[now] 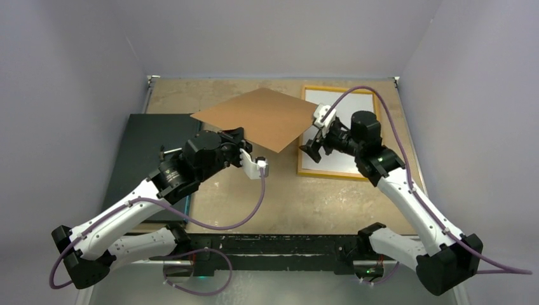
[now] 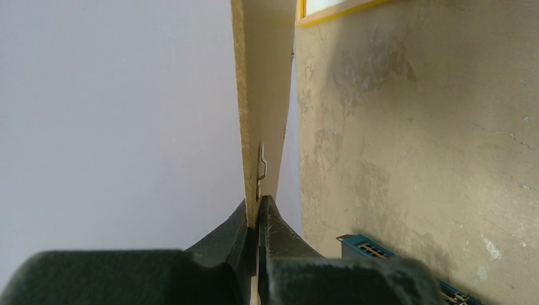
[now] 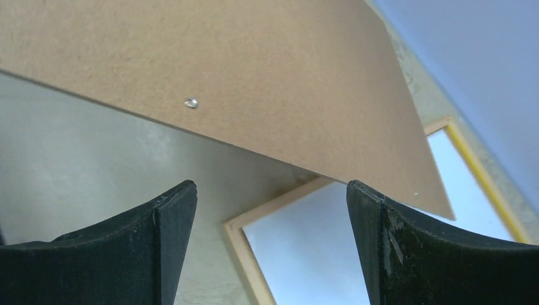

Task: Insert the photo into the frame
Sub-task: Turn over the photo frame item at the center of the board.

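My left gripper is shut on the near edge of the plain brown backing board and holds it tilted above the table. In the left wrist view the board stands edge-on between the shut jaws of the gripper. The yellow-orange frame lies flat at the back right with a white sheet inside it, seemingly the photo's plain back; no printed side shows. My right gripper is open and empty over the frame's near left part. In the right wrist view the frame's corner lies below the open gripper.
A flat black panel lies at the left under my left arm. A blue object sits beside it. The lifted board overhangs the frame's left edge, just above my right gripper. Grey walls close in the table.
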### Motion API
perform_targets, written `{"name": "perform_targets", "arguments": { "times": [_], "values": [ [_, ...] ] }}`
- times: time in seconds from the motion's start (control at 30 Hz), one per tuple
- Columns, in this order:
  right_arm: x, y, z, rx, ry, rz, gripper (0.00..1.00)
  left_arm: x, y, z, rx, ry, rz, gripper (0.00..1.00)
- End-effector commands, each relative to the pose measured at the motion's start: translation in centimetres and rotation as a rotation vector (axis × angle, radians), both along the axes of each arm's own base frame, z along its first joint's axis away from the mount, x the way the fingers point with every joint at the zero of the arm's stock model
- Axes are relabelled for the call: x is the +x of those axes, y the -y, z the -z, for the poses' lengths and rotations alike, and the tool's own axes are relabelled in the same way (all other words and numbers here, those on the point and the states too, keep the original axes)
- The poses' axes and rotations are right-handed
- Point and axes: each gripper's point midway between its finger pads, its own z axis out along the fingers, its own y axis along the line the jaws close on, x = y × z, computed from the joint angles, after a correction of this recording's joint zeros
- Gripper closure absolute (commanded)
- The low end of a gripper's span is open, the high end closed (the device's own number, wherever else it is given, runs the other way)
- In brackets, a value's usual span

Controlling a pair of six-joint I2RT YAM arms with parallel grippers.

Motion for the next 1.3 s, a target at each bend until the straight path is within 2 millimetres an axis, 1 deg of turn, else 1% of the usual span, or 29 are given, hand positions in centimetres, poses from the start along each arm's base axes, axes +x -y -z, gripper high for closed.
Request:
{"name": "perform_targets", "arguments": {
  "times": [0.0, 0.2, 0.27, 0.33, 0.43, 0.5, 0.53, 0.57, 0.6, 0.63, 0.67, 0.7, 0.73, 0.77, 0.8, 0.83, 0.87, 0.93, 0.97, 1.0, 1.03, 1.1, 1.17, 1.2, 1.27],
  "values": [
    [1.0, -0.3, -1.7, -0.122, 0.285, 0.015, 0.12, -0.3, -0.1, -5.9, -0.107, 0.126, 0.017, 1.00],
    [1.3, -1.8, -2.8, -0.153, 0.452, 0.032, 0.21, -0.6, 0.0, -6.0, -0.084, 0.147, 0.046, 1.00],
    [1.2, -2.5, -2.5, -0.175, 0.483, 0.022, 0.26, -0.7, 0.1, -6.3, -0.087, 0.157, 0.057, 1.00],
    [1.2, -3.1, -1.8, -0.210, 0.501, 0.007, 0.34, -0.9, 0.1, -6.6, -0.087, 0.172, 0.068, 1.00],
    [1.2, -3.8, -1.4, -0.235, 0.515, -0.012, 0.50, -0.9, 0.1, -6.9, -0.095, 0.183, 0.070, 1.00],
    [1.0, -4.1, -1.3, -0.243, 0.523, -0.027, 0.72, -0.9, 0.1, -7.2, -0.104, 0.192, 0.067, 1.00],
    [1.0, -4.2, -1.6, -0.241, 0.531, -0.026, 0.83, -0.9, 0.0, -7.6, -0.115, 0.203, 0.064, 1.00],
    [1.0, -4.2, -1.9, -0.235, 0.540, -0.022, 0.91, -0.8, 0.0, -8.0, -0.130, 0.218, 0.060, 1.00],
    [0.9, -4.2, -2.4, -0.220, 0.548, -0.016, 0.98, -0.7, 0.0, -8.6, -0.151, 0.236, 0.052, 1.00],
    [1.0, -4.3, -3.3, -0.185, 0.561, 0.000, 1.00, -0.5, 0.0, -9.3, -0.183, 0.257, 0.039, 0.94],
    [0.9, -4.4, -4.2, -0.152, 0.573, 0.007, 1.00, -0.2, -0.1, -10.2, -0.225, 0.278, 0.021, 0.79],
    [0.8, -4.5, -5.3, -0.106, 0.586, 0.021, 1.00, 0.0, -0.2, -11.1, -0.268, 0.300, 0.002, 0.61],
    [0.7, -4.5, -6.5, -0.059, 0.600, 0.035, 1.00, 0.2, -0.3, -12.2, -0.322, 0.326, -0.016, 0.49],
    [0.7, -4.6, -7.5, -0.012, 0.608, 0.049, 1.00, 0.4, -0.5, -13.7, -0.390, 0.356, -0.036, 0.40],
    [0.6, -4.8, -8.3, 0.035, 0.602, 0.054, 1.00, 0.5, -0.8, -15.0, -0.447, 0.376, -0.052, 0.28],
    [0.3, -5.2, -8.6, 0.077, 0.574, 0.044, 1.00, 0.4, -1.1, -16.5, -0.511, 0.397, -0.067, 0.20],
    [0.6, -5.5, -8.9, 0.124, 0.531, 0.065, 1.00, 0.6, -1.3, -17.6, -0.556, 0.407, -0.083, 0.17],
    [1.4, -5.8, -10.1, 0.189, 0.487, 0.103, 1.00, 0.7, -2.0, -19.8, -0.648, 0.422, -0.119, 0.14],
    [2.1, -6.0, -10.1, 0.220, 0.447, 0.139, 1.00, 0.8, -2.3, -20.5, -0.676, 0.425, -0.135, 0.13],
    [2.8, -5.9, -11.1, 0.260, 0.423, 0.182, 1.00, 0.8, -2.4, -21.0, -0.701, 0.419, -0.141, 0.12],
    [3.5, -5.9, -11.4, 0.287, 0.387, 0.209, 1.00, 0.8, -2.6, -21.4, -0.711, 0.413, -0.145, 0.12],
    [5.6, -5.3, -12.5, 0.366, 0.317, 0.307, 1.00, 0.7, -2.5, -21.2, -0.721, 0.390, -0.145, 0.10],
    [7.9, -4.0, -13.4, 0.427, 0.245, 0.398, 1.00, 0.8, -2.4, -20.5, -0.720, 0.349, -0.150, 0.09],
    [9.4, -2.6, -13.4, 0.450, 0.198, 0.471, 1.00, 1.0, -2.4, -20.0, -0.723, 0.322, -0.159, 0.09],
    [11.3, -0.6, -14.8, 0.538, 0.129, 0.564, 1.00, 1.5, -2.0, -18.8, -0.726, 0.255, -0.180, 0.08]
  ]
}}
